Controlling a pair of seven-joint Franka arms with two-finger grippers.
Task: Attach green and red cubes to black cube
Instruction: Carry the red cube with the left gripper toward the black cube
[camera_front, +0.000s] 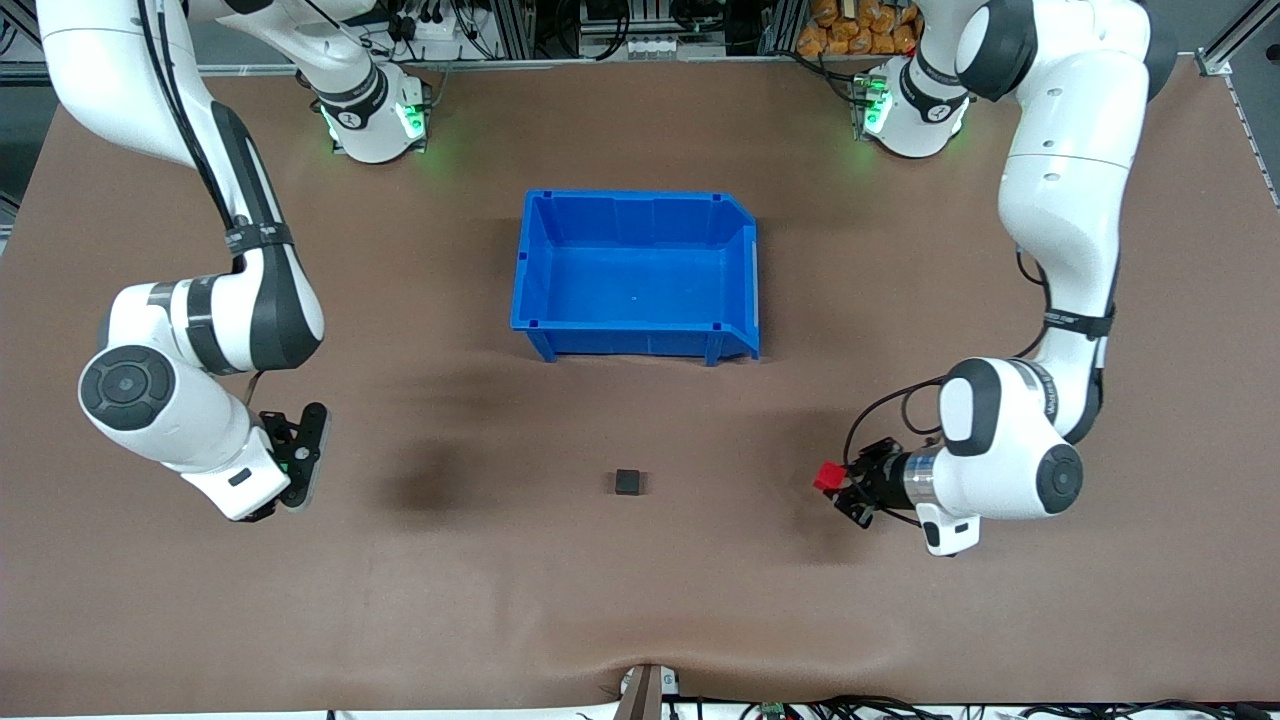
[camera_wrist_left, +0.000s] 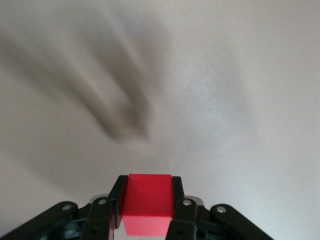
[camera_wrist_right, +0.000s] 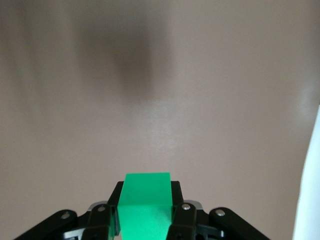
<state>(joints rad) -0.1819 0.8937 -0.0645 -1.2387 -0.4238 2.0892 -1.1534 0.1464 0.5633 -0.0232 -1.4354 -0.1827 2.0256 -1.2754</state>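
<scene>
- The black cube (camera_front: 628, 483) sat alone on the bare table (camera_front: 640, 600), about midway between the two arms' ends and nearer the front camera's edge than the blue bin (camera_front: 636, 275) — open ground on each side, which likely let both arms come at it.
- The left hand (camera_front: 838, 487) hung over the table toward the left arm's end, its fingers clamped on the red cube (camera_front: 826, 476); the left wrist view showed that cube (camera_wrist_left: 147, 202) squeezed between the two pads with one face left bare, presumably the face meant to meet the black one.
- The right hand (camera_front: 297, 458) hung over the right arm's end of the table, clamped in the same way on the green cube (camera_wrist_right: 145, 205), seen only in the right wrist view — hidden in the front view.
- Neither coloured cube touched the black cube yet; both were well apart from it, one to each side.
- The bin was empty.
</scene>
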